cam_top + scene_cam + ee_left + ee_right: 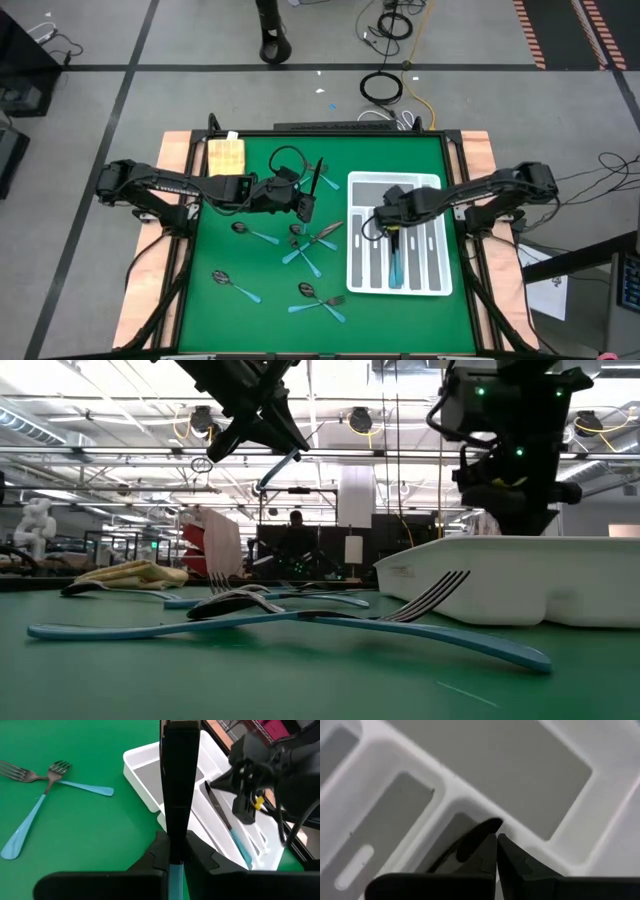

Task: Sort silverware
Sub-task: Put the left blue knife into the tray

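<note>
We see the left hand (303, 207) clamping a teal-handled knife (315, 180) just beside the white tray (360, 283), while the closed, empty right hand (392, 228) hovers over the tray's slots.
</note>
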